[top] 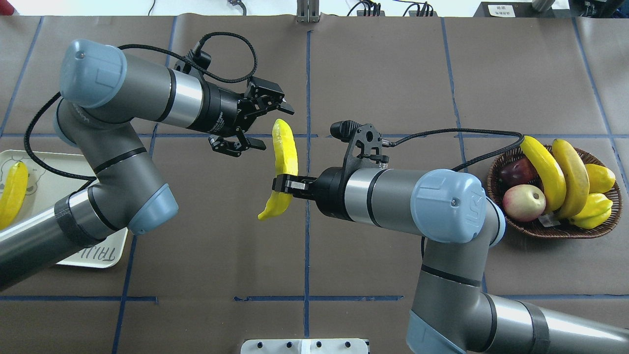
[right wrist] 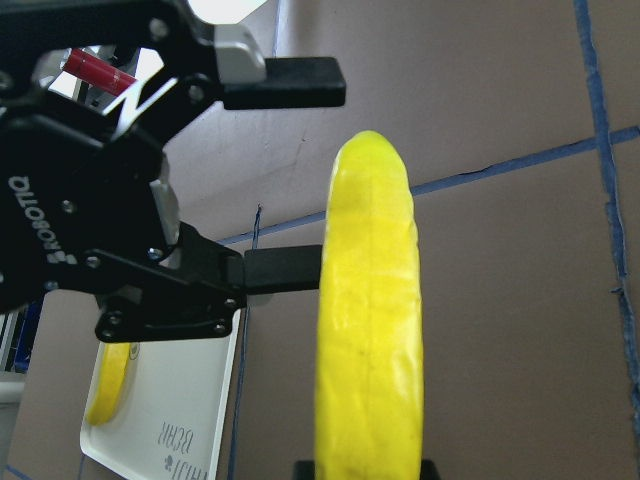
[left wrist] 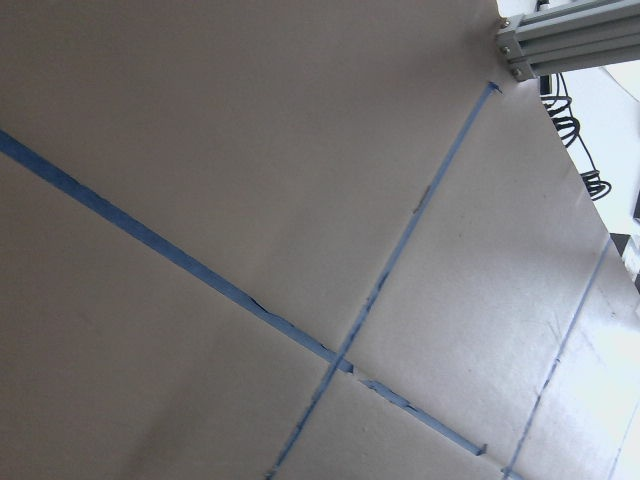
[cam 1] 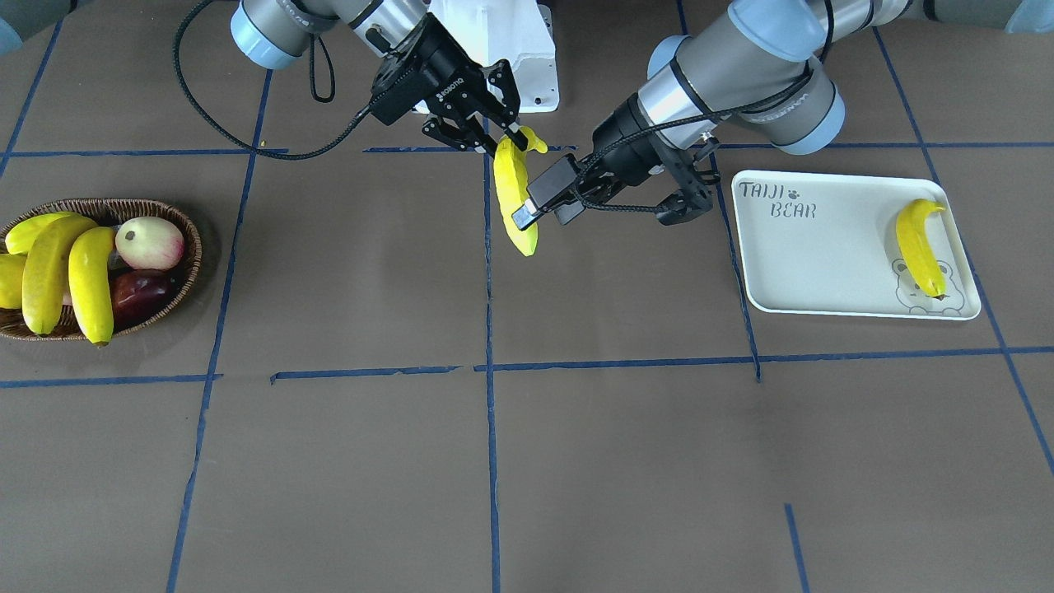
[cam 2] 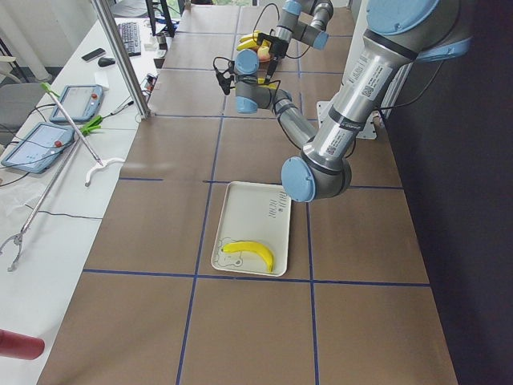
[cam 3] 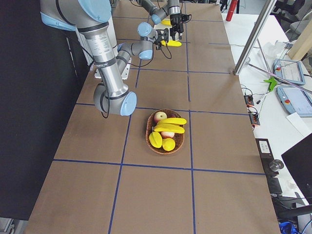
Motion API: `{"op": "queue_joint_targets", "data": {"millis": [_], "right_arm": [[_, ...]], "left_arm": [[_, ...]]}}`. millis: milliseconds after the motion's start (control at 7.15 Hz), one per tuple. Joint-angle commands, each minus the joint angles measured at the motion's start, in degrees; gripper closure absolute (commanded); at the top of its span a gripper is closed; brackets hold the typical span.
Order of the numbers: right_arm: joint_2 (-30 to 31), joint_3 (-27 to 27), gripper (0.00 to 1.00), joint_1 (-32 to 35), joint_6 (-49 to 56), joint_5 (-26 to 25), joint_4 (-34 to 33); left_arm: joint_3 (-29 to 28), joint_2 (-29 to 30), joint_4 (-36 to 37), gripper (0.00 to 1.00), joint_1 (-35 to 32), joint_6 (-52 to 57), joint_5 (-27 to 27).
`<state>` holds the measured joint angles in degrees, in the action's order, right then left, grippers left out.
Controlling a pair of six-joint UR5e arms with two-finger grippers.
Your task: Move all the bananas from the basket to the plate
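right hand (top: pixel 283 183) gripping banana (top: pixel 284 150), left hand (top: pixel 270 129) spread

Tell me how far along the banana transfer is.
One banana already lies on the plate. The right pincer holds a second banana mid-table, its far end by the open left pincer. Two bananas are left in the basket.

Two bananas (top: pixel 555 169) in basket (top: pixel 555 231) at tabletop's (top: pixel 373 64) right end, one banana (cam 1: pixel 918 247) on plate (cam 1: pixel 823 263) at left end, third banana (top: pixel 285 152) between them in right hand (top: pixel 283 186), left hand (top: pixel 273 127) beside it.
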<state>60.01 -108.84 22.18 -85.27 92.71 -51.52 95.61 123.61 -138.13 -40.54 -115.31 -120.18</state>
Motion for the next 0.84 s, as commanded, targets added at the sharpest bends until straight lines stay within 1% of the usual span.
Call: {"op": "queue_joint_targets", "data": {"millis": [0,140,280,419,559,699], "right_arm": [[-0.07,-0.05,0.99,-0.04,-0.07,-0.07,0.01],[-0.07,-0.05,0.99,0.05,0.02,-0.07,0.01],[-0.07,-0.05,0.99,0.05,0.02,-0.07,0.01],[-0.07,-0.05,0.99,0.05,-0.16,0.02,0.01],[-0.07,-0.05,0.98,0.05,-0.07,0.02,0.01],[-0.16,-0.14,0.93,0.05,-0.07,-0.07,0.01]], "left_arm": [[-0.33,0.67,0.06,0.09,2.04,0.09,2.13],[-0.51,0.76,0.06,0.22,2.57,0.09,2.84],[-0.51,0.67,0.06,0.7,2.57,0.17,2.85],[-0.51,0.41,0.06,1.0,2.57,0.44,2.85],[-0.6,0.41,0.23,1.0,2.49,2.96,2.85],[-0.69,0.32,0.32,1.0,2.4,3.33,2.85]]}}
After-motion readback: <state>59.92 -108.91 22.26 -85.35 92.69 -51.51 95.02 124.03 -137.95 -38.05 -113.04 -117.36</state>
